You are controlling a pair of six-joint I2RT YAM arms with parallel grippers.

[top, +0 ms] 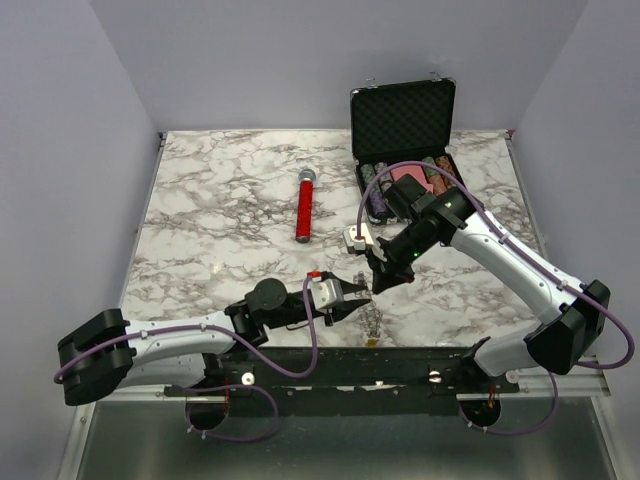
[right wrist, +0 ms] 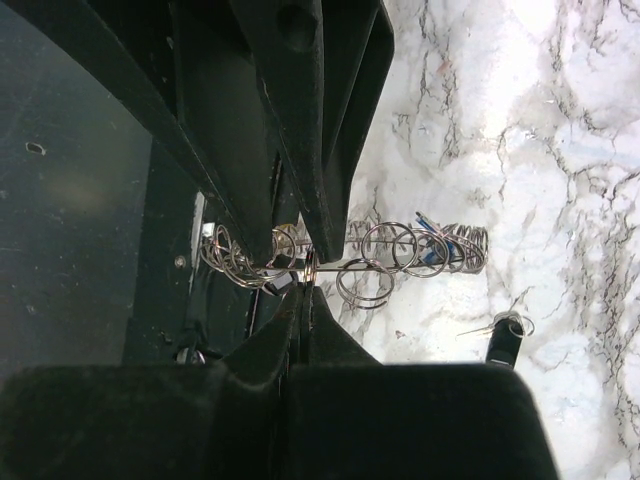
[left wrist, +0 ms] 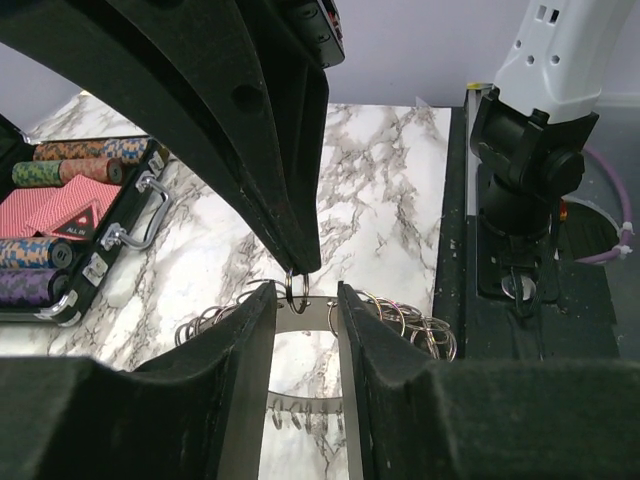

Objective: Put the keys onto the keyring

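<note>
The keyring (top: 372,320) hangs over the table's near edge, between both grippers. It is a thin metal band (left wrist: 305,312) strung with many wire rings (right wrist: 400,262). My right gripper (top: 372,288) is shut on a small split ring (right wrist: 310,268) threaded on the band; it also shows in the right wrist view (right wrist: 308,290). My left gripper (top: 358,298) has its jaws a little apart. The band crosses the gap at its tips (left wrist: 307,292); nothing is pinched between them. A blue-headed key (right wrist: 425,222) sits among the rings. A black-headed key (right wrist: 505,340) lies on the marble.
An open black case (top: 403,120) with poker chips (left wrist: 40,250) and cards stands at the back right. A red-handled microphone (top: 304,205) lies mid-table. The black front rail (top: 330,360) runs under the keyring, and the right arm's base (left wrist: 530,170) is close by.
</note>
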